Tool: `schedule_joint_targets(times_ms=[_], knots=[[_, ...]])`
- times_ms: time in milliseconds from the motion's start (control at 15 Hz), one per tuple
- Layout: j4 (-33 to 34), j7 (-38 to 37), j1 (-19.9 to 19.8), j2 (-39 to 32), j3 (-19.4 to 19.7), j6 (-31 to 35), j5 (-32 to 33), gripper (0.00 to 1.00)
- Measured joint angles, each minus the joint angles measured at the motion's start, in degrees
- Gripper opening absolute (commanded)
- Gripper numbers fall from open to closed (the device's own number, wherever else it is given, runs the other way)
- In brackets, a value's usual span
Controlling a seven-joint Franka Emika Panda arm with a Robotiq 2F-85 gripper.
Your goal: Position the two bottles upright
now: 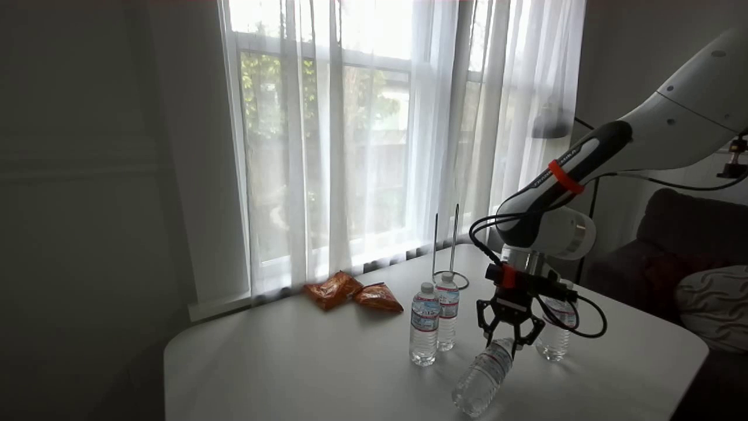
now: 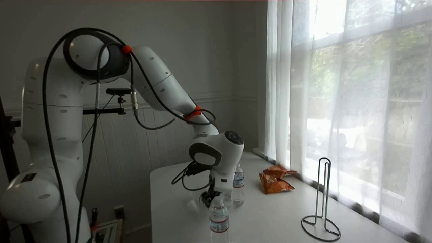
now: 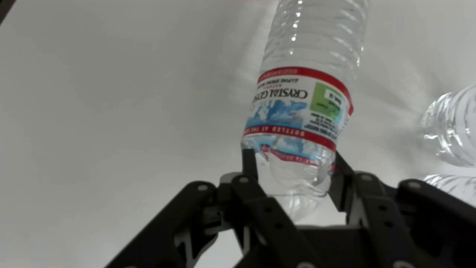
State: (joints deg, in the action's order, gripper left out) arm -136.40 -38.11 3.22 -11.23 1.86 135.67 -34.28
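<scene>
"The black jointed metal pincer (image 1: 501, 345): is it holding anything?"

"It's drawn in on a clear ribbed plastic water bottle (image 1: 482, 377) near the shoulder, tilted neck end up over the white table (image 1: 280, 374); I can't tell if the base touches."

"What's left?"

"Standing it up, I'd judge. Three matching bottles (image 1: 423, 327) already stand upright; which one pairs with it isn't clear."
</scene>
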Motion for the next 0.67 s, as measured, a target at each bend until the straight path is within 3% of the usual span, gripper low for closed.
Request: schedule_joint_targets(times_ms=[667], knots=[[-3.5, -15.4, 0.7, 10.1, -2.2, 0.0, 20.7, 0.22]])
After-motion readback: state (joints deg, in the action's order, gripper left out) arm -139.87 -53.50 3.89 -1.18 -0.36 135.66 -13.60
